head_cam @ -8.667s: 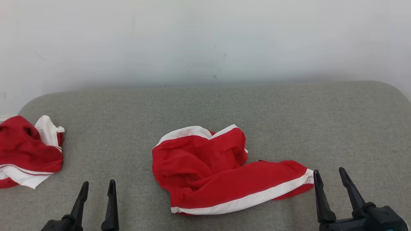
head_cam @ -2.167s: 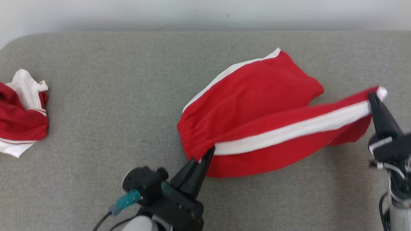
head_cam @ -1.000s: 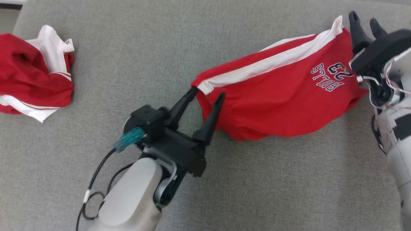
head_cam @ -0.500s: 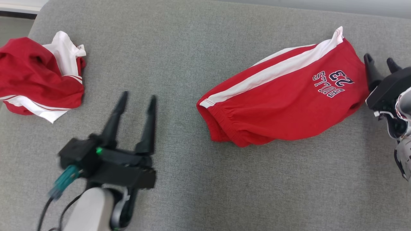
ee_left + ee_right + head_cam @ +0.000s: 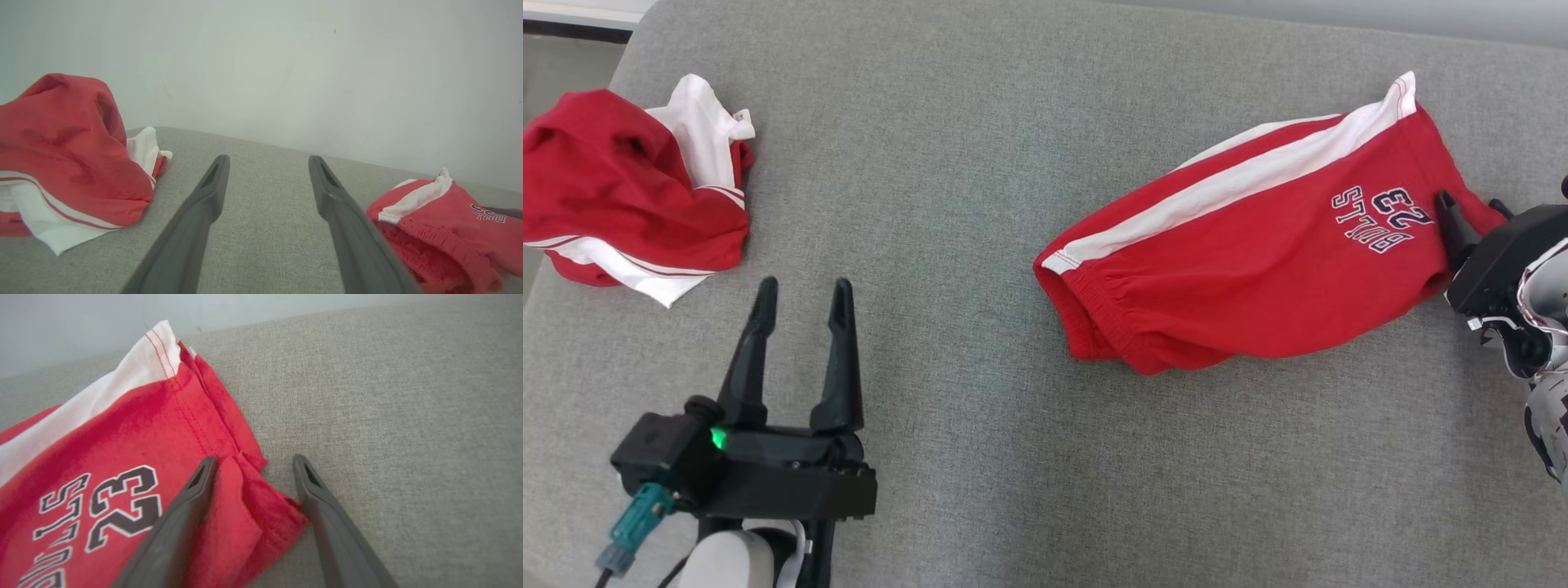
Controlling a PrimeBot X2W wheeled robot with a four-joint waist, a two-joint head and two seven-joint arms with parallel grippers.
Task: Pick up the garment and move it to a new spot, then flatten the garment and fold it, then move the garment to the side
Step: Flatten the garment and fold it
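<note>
Head view: left gripper (image 5: 804, 283) at 7 o'clock, spread and empty — right gripper (image 5: 1470, 204) at 3 o'clock, spread astride a corner of the garment (image 5: 1258, 269).

A bare robot test room, more lab than home. A bench (image 5: 980, 147) padded in plain grey woven cloth, rounded at the corner, stands against a blank off-white wall (image 5: 286, 61) marked by a few small scuffs. Two pieces of sportswear lie on it well apart: red shorts (image 5: 1258, 269) with a white side stripe and the number 23, and a crumpled red garment (image 5: 621, 188). A robot arm (image 5: 723, 563) carrying a lit green lamp (image 5: 718, 438) and a teal plug (image 5: 633, 514) reaches over the cloth, the look of an experimental rig, not a household.
</note>
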